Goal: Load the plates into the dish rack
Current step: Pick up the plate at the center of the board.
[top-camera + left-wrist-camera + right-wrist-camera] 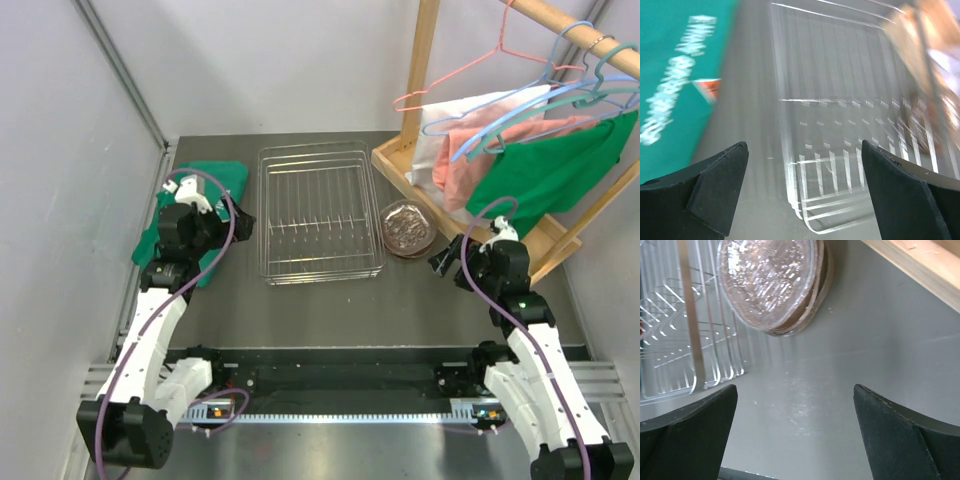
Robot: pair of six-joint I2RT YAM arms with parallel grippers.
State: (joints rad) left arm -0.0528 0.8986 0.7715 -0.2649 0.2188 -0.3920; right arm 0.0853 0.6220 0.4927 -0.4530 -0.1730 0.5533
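Observation:
A stack of brown-tinted glass plates lies flat on the table just right of the silver wire dish rack. The rack holds nothing. My right gripper is open and empty, a little in front and to the right of the plates; the right wrist view shows the plates ahead of my open gripper with the rack's corner at left. My left gripper is open and empty beside the rack's left side; the left wrist view shows the gripper and the rack, blurred.
A green cloth lies under the left arm at the table's left. A wooden clothes stand with hangers and hanging clothes stands at the back right, close behind the plates. Grey walls close in both sides.

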